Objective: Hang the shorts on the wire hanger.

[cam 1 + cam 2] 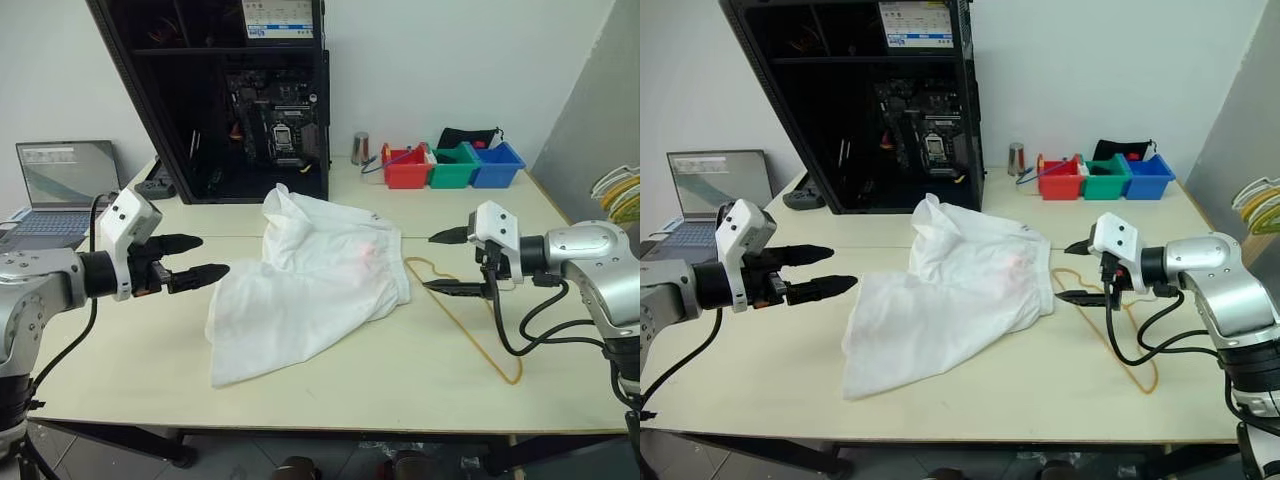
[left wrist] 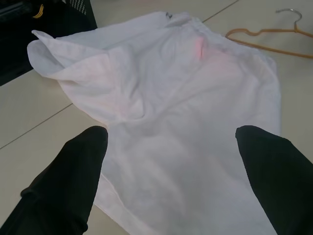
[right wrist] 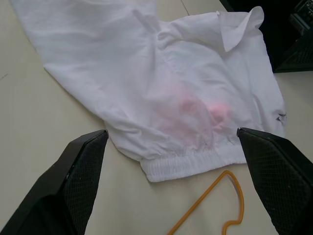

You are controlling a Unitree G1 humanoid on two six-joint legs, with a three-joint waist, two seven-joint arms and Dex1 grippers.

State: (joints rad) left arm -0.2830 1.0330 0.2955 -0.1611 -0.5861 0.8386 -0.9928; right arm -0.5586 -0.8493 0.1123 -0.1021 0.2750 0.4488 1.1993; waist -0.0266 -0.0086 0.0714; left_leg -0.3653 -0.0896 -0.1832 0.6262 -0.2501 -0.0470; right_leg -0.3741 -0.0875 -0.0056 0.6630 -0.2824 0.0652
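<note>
The shorts [image 1: 315, 285] are seen crumpled at the middle of the worktop [image 1: 120, 370], white and thin, with a faint pink mark near the elastic waistband at their 3 o'clock edge; the fabric is judged light, limp and prone to bunching, so the waistband hem is judged the firmest place to be pinched; the wire hanger [image 1: 480, 325] lies flat at 3 o'clock of the shorts, its near end just beside the waistband; it is judged stiff but thin and low, hard to lift off the surface. The left tool [image 1: 195, 257] hangs at 9 o'clock of the garment, fingers spread and empty; the right tool [image 1: 448, 262] hangs at 3 o'clock above the hanger, likewise spread and empty. At 12 o'clock an open computer case [image 1: 250, 100] stands, with coloured bins [image 1: 452, 166] at 2 o'clock and a laptop [image 1: 65, 180] at 10 o'clock; nothing is seen to block either approach.
</note>
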